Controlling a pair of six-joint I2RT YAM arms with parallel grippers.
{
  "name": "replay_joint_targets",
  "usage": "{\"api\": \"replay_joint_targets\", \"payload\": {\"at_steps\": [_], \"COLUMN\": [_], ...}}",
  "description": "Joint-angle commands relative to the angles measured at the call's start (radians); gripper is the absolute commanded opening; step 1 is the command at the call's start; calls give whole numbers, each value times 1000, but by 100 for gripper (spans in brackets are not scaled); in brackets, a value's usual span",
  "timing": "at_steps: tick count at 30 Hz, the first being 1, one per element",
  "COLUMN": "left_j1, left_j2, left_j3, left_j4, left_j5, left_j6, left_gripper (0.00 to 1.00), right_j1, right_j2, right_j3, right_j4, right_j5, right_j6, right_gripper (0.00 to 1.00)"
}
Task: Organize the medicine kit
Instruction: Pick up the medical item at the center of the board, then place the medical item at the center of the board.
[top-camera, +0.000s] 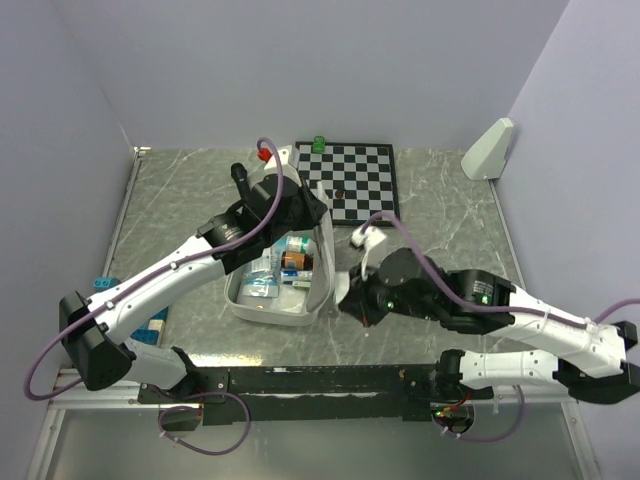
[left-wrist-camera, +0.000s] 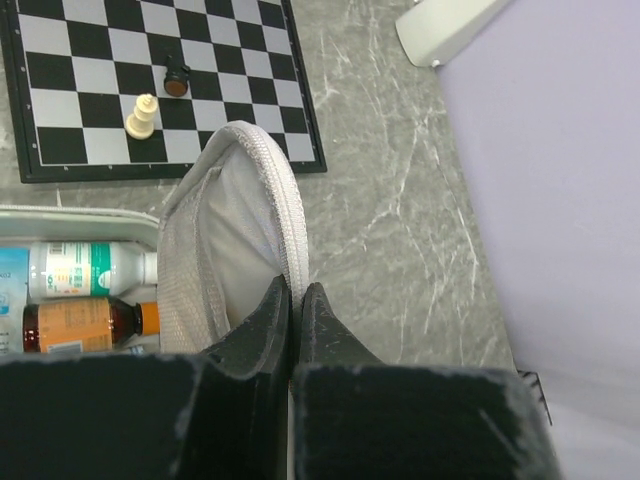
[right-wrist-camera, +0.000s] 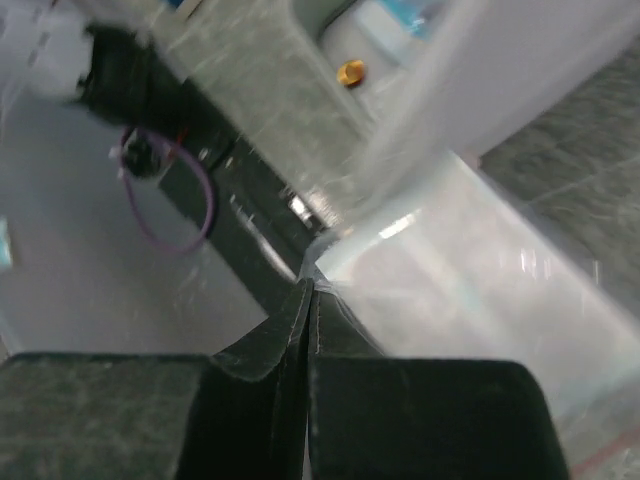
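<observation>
The medicine kit (top-camera: 262, 305) lies open at the table's middle, a pale grey-white case with its lid (top-camera: 325, 262) standing upright on the right side. Inside are a white bottle (left-wrist-camera: 80, 268), an amber bottle (left-wrist-camera: 75, 326) and blue-white packets (top-camera: 262, 285). My left gripper (top-camera: 318, 213) is shut on the lid's zipper rim (left-wrist-camera: 287, 215) at its far end, also seen in the left wrist view (left-wrist-camera: 293, 290). My right gripper (top-camera: 350, 303) is shut on a white packet; that view (right-wrist-camera: 310, 285) is blurred.
A black-and-white chessboard (top-camera: 350, 178) lies just behind the kit, with a white pawn (left-wrist-camera: 143, 117) and a dark piece (left-wrist-camera: 176, 80) on it. A green piece (top-camera: 319, 144) stands at its far edge. A white wedge (top-camera: 489, 148) sits far right. Blue blocks (top-camera: 150, 330) lie near left.
</observation>
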Motion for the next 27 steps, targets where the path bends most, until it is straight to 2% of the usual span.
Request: {"api": "replay_joint_targets", "payload": {"at_steps": [1, 6, 11, 14, 22, 27], "left_j1": [26, 44, 55, 58, 78, 80], "left_j2": [51, 54, 51, 40, 9, -5], "left_j3": [82, 80, 93, 85, 64, 39], "left_j4": [-17, 14, 12, 6, -6, 6], "left_j5": [-83, -74, -91, -95, -98, -92], "left_j6": [39, 22, 26, 28, 34, 33], "left_gripper": [1, 1, 1, 1, 1, 1], "right_j1": [163, 234, 234, 234, 234, 220], "right_j2": [15, 47, 29, 73, 292, 429], "right_j3": [72, 15, -190, -252, -287, -208], "right_j4": [-19, 14, 203, 287, 458, 446], "right_j5": [-48, -53, -30, 13, -64, -30], "right_j6": [-93, -83, -44, -43, -138, -164], "right_gripper": [0, 0, 0, 0, 0, 0]}}
